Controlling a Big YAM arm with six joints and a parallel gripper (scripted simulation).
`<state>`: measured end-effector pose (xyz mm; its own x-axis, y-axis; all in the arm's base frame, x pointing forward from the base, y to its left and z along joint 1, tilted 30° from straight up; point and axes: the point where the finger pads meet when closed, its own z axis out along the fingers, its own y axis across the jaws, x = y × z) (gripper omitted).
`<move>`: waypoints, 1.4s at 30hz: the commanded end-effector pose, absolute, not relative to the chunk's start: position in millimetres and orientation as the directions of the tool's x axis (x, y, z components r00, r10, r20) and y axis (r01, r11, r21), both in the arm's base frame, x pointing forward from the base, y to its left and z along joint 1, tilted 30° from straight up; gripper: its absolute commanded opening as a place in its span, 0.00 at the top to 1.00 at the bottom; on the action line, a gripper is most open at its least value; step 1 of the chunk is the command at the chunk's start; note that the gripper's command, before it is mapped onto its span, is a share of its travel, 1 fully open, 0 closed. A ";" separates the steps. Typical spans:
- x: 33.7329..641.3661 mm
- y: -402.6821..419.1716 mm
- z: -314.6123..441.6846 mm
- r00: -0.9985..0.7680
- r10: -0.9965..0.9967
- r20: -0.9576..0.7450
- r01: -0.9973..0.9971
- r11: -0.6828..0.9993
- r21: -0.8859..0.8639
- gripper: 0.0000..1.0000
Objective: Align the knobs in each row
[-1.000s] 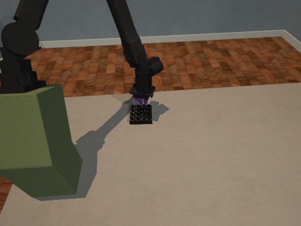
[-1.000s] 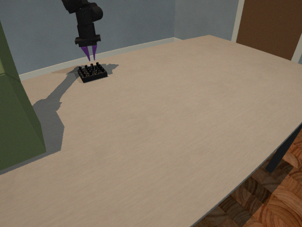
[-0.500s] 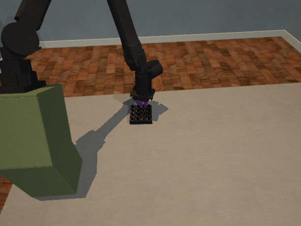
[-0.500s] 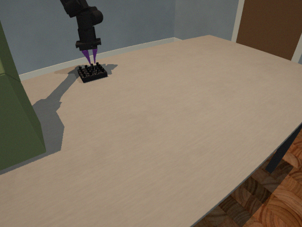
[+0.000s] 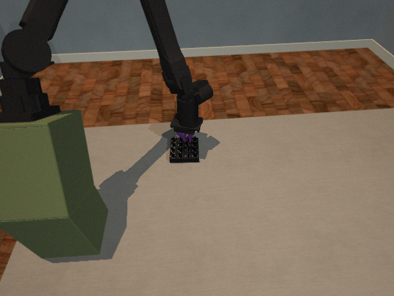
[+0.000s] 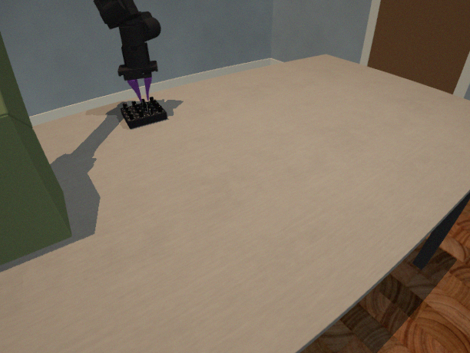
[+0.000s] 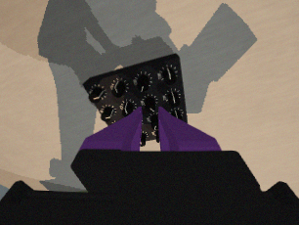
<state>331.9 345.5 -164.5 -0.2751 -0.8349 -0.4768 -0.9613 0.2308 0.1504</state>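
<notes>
The black knob box [image 5: 184, 156] [image 6: 147, 120] [image 7: 100, 80] stands on its feet on the beige table [image 5: 257, 209] [image 6: 249, 173], near the far edge. Its knobs are black with white lines; in the top and exterior views they are too small to read. My gripper [image 5: 186, 139] [image 6: 143, 99] [image 7: 149, 112] points straight down over the box's far rows, its purple fingertips at knob height. The fingers stand a narrow gap apart, one on each side of a knob [image 7: 149, 133] that shows dimly in the gap. I cannot tell whether they touch it. The fingers hide some of the nearest knobs in the wrist view.
A large green block [image 5: 32, 180] [image 6: 23, 192] stands at the table's left side and carries the arm's base [image 5: 22, 93]. The arm's shadow falls between it and the box. A wooden floor [image 5: 273, 80] lies beyond the far edge.
</notes>
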 end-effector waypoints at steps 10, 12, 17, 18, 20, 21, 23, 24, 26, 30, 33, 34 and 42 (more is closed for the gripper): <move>336.5 349.1 -161.1 -0.279 -0.828 -0.487 -0.960 0.239 0.144 0.82; 336.5 349.1 -161.1 -0.279 -0.828 -0.487 -0.960 0.239 0.144 0.82; 336.5 349.1 -161.1 -0.279 -0.828 -0.487 -0.960 0.239 0.144 0.82; 336.5 349.1 -161.1 -0.279 -0.828 -0.487 -0.960 0.239 0.144 0.82; 336.5 349.1 -161.1 -0.279 -0.828 -0.487 -0.960 0.239 0.144 0.82; 336.5 349.1 -161.1 -0.279 -0.828 -0.487 -0.960 0.239 0.144 0.82; 336.5 349.1 -161.1 -0.279 -0.828 -0.487 -0.960 0.239 0.144 0.82; 336.5 349.1 -161.1 -0.279 -0.828 -0.487 -0.960 0.239 0.144 0.82; 336.5 349.1 -161.1 -0.279 -0.828 -0.487 -0.960 0.239 0.144 0.82; 336.5 349.1 -161.1 -0.279 -0.828 -0.487 -0.960 0.239 0.144 0.82; 336.5 349.1 -161.1 -0.279 -0.828 -0.487 -0.960 0.239 0.144 0.82; 336.5 349.1 -161.1 -0.279 -0.828 -0.487 -0.960 0.239 0.144 0.82; 336.1 338.5 -167.6 -0.285 -0.829 -0.481 -0.958 0.245 0.146 0.82</move>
<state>332.5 345.9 -164.4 -0.2738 -0.8339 -0.4792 -0.9617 0.2305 0.1484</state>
